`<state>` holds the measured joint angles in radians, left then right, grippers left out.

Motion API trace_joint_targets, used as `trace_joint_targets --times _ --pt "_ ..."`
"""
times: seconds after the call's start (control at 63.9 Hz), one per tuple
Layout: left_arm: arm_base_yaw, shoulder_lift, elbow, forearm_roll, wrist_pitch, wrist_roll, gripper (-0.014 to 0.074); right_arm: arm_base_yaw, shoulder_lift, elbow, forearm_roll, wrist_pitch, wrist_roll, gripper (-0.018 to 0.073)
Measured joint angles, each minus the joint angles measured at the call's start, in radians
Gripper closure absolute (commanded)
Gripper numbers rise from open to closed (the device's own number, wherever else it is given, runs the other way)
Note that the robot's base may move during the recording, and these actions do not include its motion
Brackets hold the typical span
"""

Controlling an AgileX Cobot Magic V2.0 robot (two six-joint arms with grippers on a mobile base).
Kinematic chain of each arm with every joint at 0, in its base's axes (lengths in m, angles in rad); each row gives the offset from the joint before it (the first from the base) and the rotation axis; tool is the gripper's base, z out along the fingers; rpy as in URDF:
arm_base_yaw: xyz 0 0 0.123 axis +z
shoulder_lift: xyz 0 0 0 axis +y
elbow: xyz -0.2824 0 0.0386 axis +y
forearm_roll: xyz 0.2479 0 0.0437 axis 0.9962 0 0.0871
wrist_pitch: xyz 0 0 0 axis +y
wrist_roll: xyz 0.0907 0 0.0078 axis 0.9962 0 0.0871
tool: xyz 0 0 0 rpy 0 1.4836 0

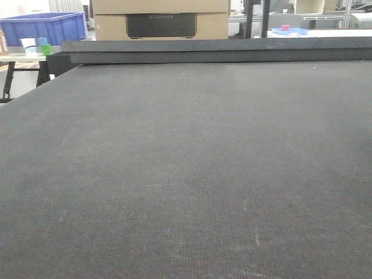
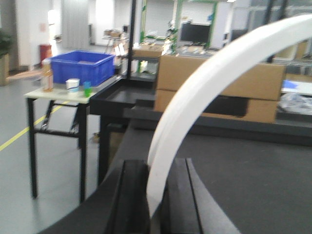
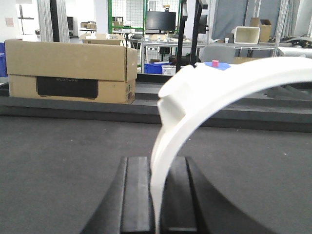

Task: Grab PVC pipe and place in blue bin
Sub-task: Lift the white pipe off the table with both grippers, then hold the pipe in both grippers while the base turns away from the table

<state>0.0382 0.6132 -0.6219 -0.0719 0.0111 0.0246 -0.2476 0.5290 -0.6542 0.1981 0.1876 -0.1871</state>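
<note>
We see a white curved PVC pipe [image 2: 202, 80] with a smooth, matte skin rising in a broad arc from the left gripper [image 2: 157, 168]. The flat black fingers [image 2: 131, 195] of that gripper are pressed narrowly against it on both sides. In the right wrist view the right gripper [image 3: 157, 165] clamps a white curved PVC pipe [image 3: 209, 92] in the same manner. This one carries a thicker, stepped collar partway up the bend. We cannot tell whether the two views show one pipe or two.

The rectangular blue plastic bin [image 2: 80, 68] has ribbed walls and a rolled rim, and the pipe is held well apart from it, to its right and nearer the cameras. We cannot see down to the bin's floor, so its contents are hidden from us.

The bin rests on a pale-topped side table with thin black legs [image 2: 58, 93]. Just in front of the bin stand a white cup [image 2: 72, 85] and a small green cup [image 2: 87, 88], and an amber bottle [image 2: 47, 75] stands at its left corner. To the right of the bin is a plain brown cardboard box [image 2: 258, 80], closed, with a black panel on its face. Nearer than the bin spreads the dark grey table top [image 1: 186, 174], finely woven like felt.
</note>
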Motion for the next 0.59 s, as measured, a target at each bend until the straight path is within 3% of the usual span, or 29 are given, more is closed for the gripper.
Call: trace_joint_targets --times 0.125,0.595 --pt "-0.031 0.0 0.0 0.004 -0.024 0.0 0.0707 0.0 -0.008 0.0 0.002 -0.004 -0.002 0.0728" --pt "-0.031 0.0 0.0 0.004 -0.024 0.0 0.0707 0.0 -0.008 0.0 0.002 -0.006 -0.002 0.0728"
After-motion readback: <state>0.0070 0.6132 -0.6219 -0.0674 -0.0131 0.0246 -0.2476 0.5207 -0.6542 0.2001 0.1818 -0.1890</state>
